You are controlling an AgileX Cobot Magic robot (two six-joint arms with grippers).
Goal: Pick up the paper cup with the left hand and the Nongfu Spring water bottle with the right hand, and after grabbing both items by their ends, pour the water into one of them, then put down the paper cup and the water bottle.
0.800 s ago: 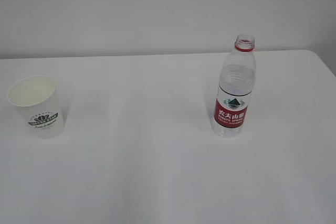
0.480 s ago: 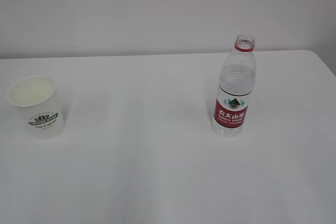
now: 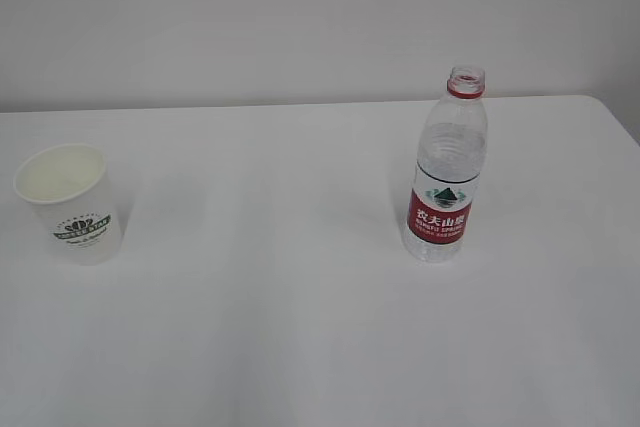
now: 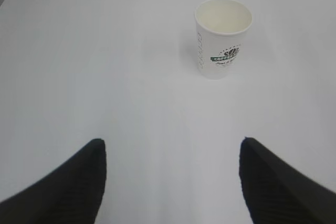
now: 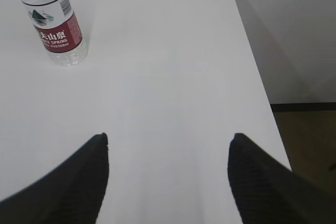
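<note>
The paper cup point(image 3: 68, 203) stands upright on the white worktop point(image 3: 280, 277), mouth open and apparently empty. The Nongfu Spring water bottle point(image 3: 447, 167) stands upright well to the right of the cup, uncapped, its red label facing the exterior camera; the water level cannot be read through the clear plastic.

Neither arm shows in the exterior view. In the left wrist view the left end effector point(image 4: 173, 182) has its fingers spread wide with nothing between them, well short of the cup point(image 4: 222, 38), which sits ahead and off toward the right finger. The right end effector point(image 5: 168, 177) is likewise spread and empty, with the bottle point(image 5: 52, 19) far ahead and to its left.

The step in hand looks like the approach. Done well, each arm would first centre its target between the fingers. The cup is thin paper, so the left grip probably wants to be low on the wall and gentle, to avoid crushing it. The bottle is open, so the right grip should keep it upright and avoid knocking it sideways.
</note>
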